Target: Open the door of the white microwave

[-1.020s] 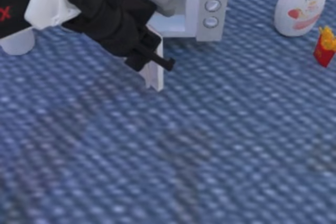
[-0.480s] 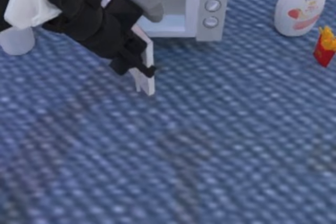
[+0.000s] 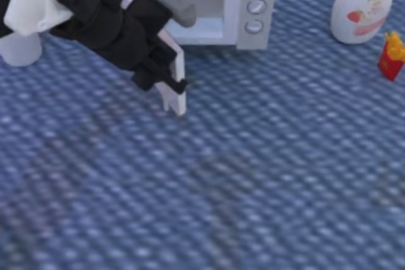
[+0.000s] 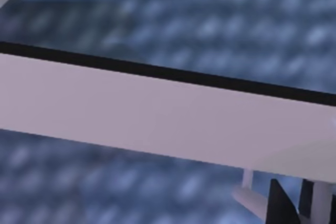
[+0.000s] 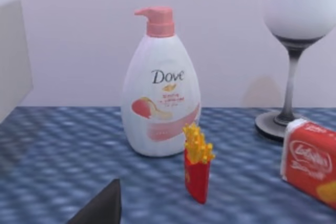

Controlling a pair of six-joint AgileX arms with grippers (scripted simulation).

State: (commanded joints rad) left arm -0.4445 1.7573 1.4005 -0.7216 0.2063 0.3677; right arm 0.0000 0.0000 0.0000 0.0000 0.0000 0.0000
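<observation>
The white microwave [image 3: 250, 7] stands at the back of the table, left of centre, with its cavity showing. Its door [image 3: 178, 88] is swung out toward the front, edge-on to the top view. My left gripper [image 3: 172, 84] reaches in from the upper left and is shut on the door near its free edge. In the left wrist view the door [image 4: 157, 111] is a wide pale band, and a dark fingertip [image 4: 277, 208] sits beside the handle bar [image 4: 252, 199]. Only a dark corner of my right gripper [image 5: 102, 208] shows, low over the table's right side.
A Dove bottle [image 3: 364, 4] and a red box of fries [image 3: 392, 55] stand at the back right. The right wrist view adds a wine glass [image 5: 299, 24] and a red packet [image 5: 310, 163]. A pale round object [image 3: 20, 49] sits at the far left.
Over the last second my left gripper drew the door's free edge leftward and slightly toward the front, swinging it wider. In the last half second nothing has visibly moved.
</observation>
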